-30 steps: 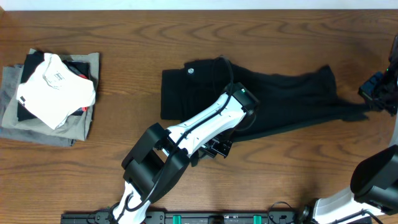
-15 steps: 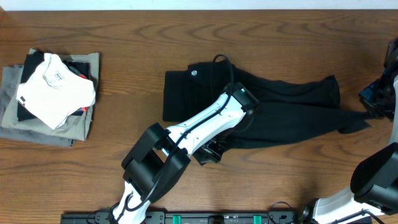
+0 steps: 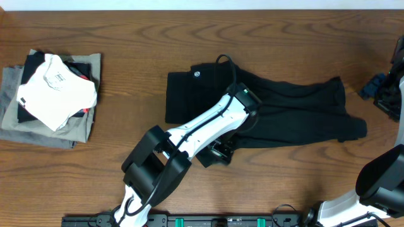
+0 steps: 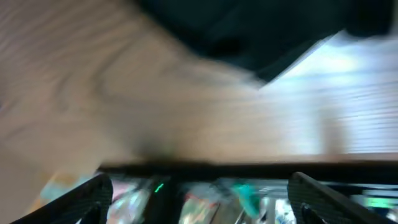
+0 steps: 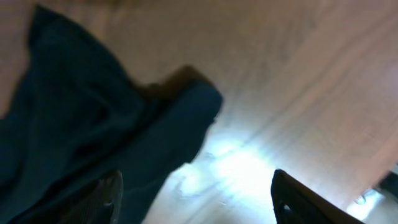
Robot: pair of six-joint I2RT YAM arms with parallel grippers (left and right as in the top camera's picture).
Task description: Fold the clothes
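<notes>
i see the black shirt (image 3: pixel 290 113) lying on the table (image 3: pixel 126 44), from the middle toward the right. its long axis runs left to right, dipping a little at the right end, and the label end points left. my left gripper (image 4: pixel 202 202) is spread wide and holds nothing, by the shirt's near edge. my right gripper (image 5: pixel 196 199) is also spread and empty, near the right end.

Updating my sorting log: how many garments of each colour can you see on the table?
Black T-shirt: 1
White folded garment: 1
Grey-olive folded garment: 1
Darker grey folded garment: 1
Total: 4 clearly seen; a dark layer under the white one may be another.
</notes>
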